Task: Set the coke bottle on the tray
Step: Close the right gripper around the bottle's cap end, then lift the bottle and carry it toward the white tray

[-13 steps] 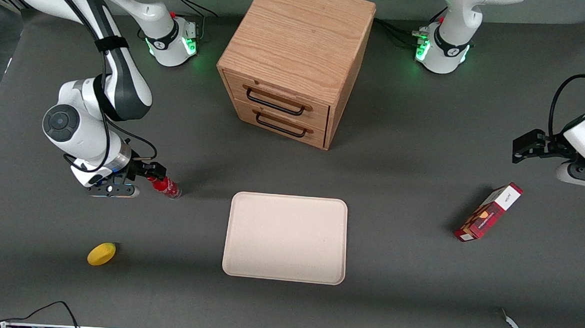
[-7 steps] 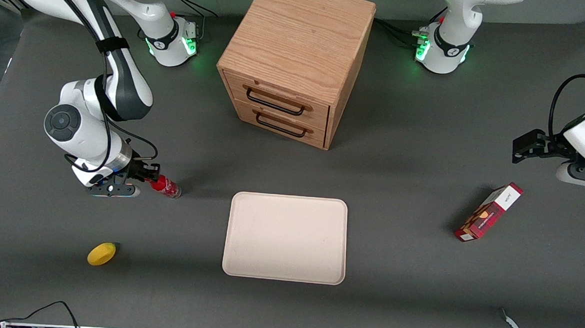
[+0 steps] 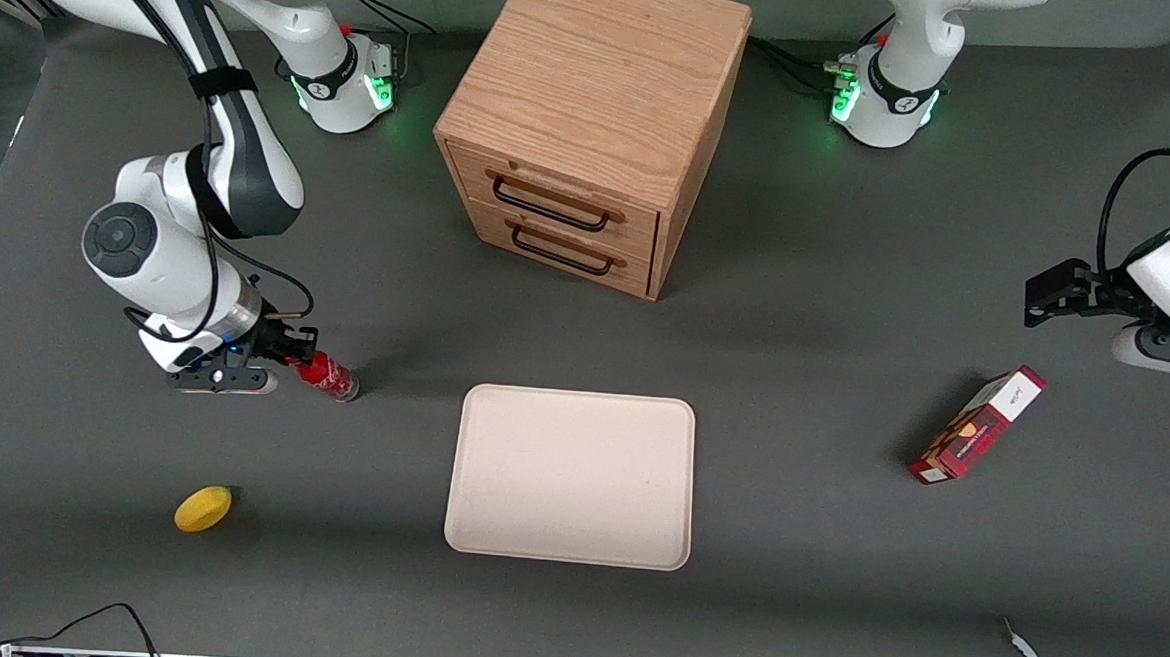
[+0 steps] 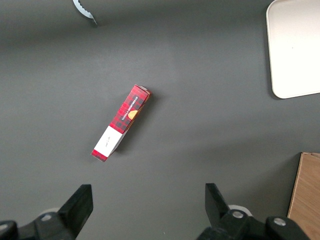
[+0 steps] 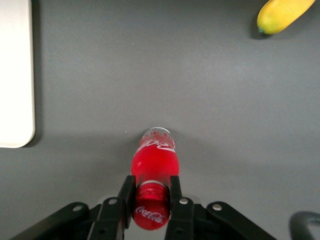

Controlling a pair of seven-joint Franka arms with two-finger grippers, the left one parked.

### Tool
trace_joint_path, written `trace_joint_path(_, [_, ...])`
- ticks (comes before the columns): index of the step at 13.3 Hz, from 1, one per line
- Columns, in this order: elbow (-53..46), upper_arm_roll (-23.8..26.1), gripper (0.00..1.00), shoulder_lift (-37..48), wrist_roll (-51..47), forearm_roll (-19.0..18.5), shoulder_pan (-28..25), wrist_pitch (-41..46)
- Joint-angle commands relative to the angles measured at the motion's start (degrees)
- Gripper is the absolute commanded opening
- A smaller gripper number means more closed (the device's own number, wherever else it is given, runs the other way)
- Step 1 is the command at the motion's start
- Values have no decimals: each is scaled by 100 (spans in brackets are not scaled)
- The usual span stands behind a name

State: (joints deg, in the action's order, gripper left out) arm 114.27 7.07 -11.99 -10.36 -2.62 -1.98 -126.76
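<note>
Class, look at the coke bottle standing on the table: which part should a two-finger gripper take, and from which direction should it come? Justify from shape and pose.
Grip the neck just under the cap, coming down from above. The coke bottle stands upright on the table, so its narrow top fits between two fingers. The gripper is already shut there, one finger on each side.

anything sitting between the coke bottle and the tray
Nothing visible. The gripper is shut on the coke bottle at its neck, and only bare table lies between it and the tray. The lemon lies nearer the front camera, off that path.
</note>
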Motion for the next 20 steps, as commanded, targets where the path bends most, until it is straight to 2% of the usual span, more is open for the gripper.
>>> trace_joint_path(1, [-1296, -4, 0, 84, 43, -72, -30, 1429])
trace_joint_path(3, [-2308, -4, 0, -31, 43, -38, -30, 2503])
trace_joint_path(8, [-4094, 5, 0, -329, 8, 33, -100, 4158])
trace_joint_path(10, [-4219, -4, 0, -496, -62, -11, -389, 4160])
trace_joint_path(13, [-4482, -4, 0, -970, -720, -37, -776, 4046])
trace_joint_path(15, [-4746, -4, 0, -1330, -914, -29, -918, 3731])
trace_joint_path(17, [-5193, -100, 0, -1830, -1212, -55, -1285, 3405])
trace_joint_path(20, [-5591, -197, 0, -2333, -1293, -46, -1375, 2905])
